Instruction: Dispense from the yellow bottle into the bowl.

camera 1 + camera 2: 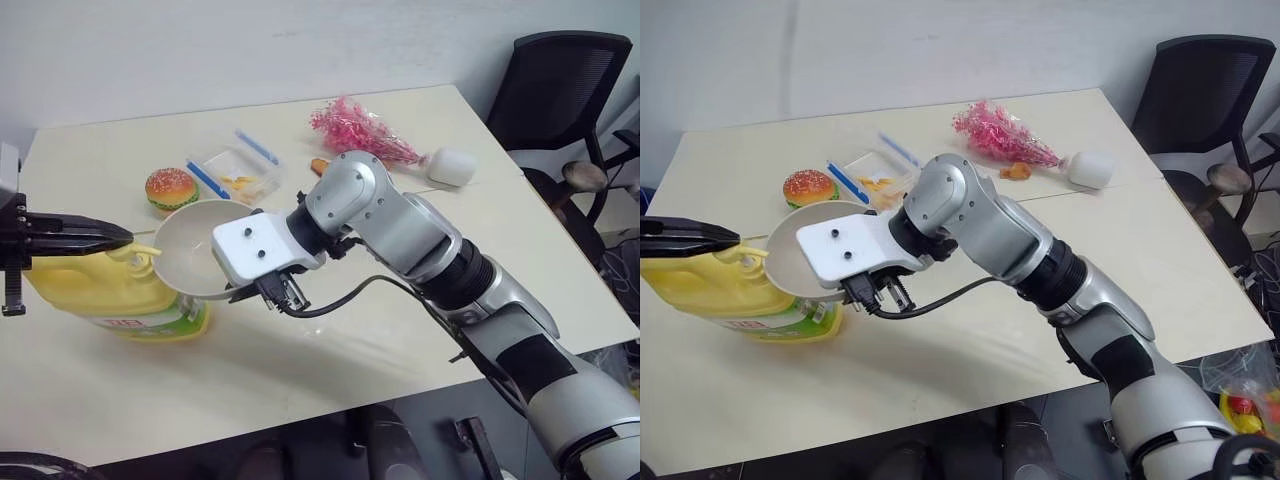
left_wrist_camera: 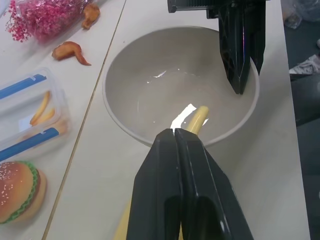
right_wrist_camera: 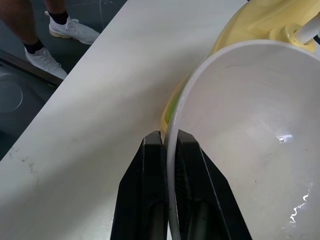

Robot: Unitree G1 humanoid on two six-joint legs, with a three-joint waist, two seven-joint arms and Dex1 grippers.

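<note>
On 1 tabletop (image 1: 420, 330) stands 1 yellow bottle (image 1: 95, 290), its pump spout poking over the rim of 1 bowl (image 1: 190, 245) held tilted beside it. The right gripper (image 3: 169, 150) pinches the bowl's rim. The left gripper (image 2: 176, 142), fingers pressed together, rests on the pump top.

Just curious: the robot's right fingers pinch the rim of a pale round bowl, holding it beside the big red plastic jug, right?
Nearly: the jug is yellow, not red, as the left eye view shows. The right fingers do pinch the pale round bowl by its rim beside it.
</note>
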